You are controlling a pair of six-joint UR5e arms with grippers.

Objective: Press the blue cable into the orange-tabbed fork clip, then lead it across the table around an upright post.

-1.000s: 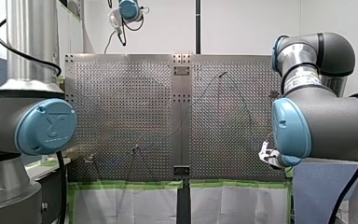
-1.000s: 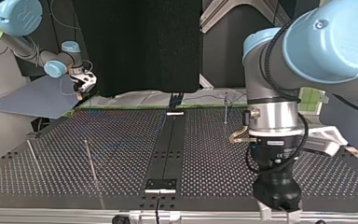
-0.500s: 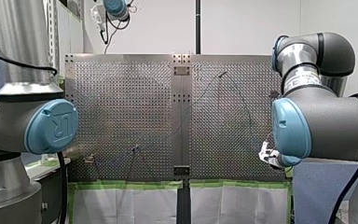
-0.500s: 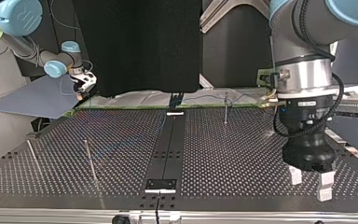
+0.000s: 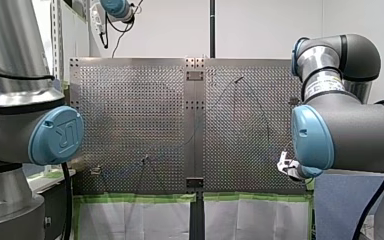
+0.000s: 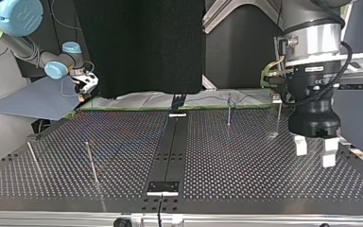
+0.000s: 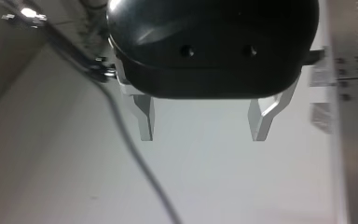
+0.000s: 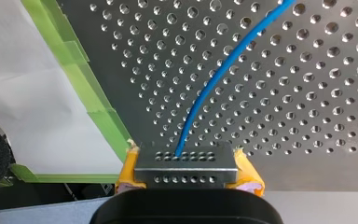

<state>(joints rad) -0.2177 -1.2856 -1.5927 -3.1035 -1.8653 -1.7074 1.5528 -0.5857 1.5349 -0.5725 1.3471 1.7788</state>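
The blue cable (image 8: 223, 65) runs from between my right gripper's (image 8: 186, 172) yellow pads out over the perforated table (image 8: 307, 116); that gripper is shut on it. In the top view my right gripper (image 6: 84, 90) hangs at the table's far left corner. My left gripper (image 6: 315, 153) hovers above the table at that view's right, its pale fingers open and empty. The left wrist view shows my left gripper (image 7: 202, 135) open against a white wall. A small clip (image 5: 96, 170) sits near the table's front left edge in the front view; its colour is too small to tell.
Thin upright posts stand on the table: one (image 6: 228, 111) at the far middle right, one (image 6: 279, 118) near my left gripper, two (image 6: 90, 163) (image 6: 33, 158) at the top view's left. A black rail (image 6: 170, 146) runs down the middle. Green tape and white sheeting (image 5: 140, 215) line the front edge.
In the top view my left arm has lifted and swung its open gripper from the near edge toward the far right. My right arm and the cable have stayed still.
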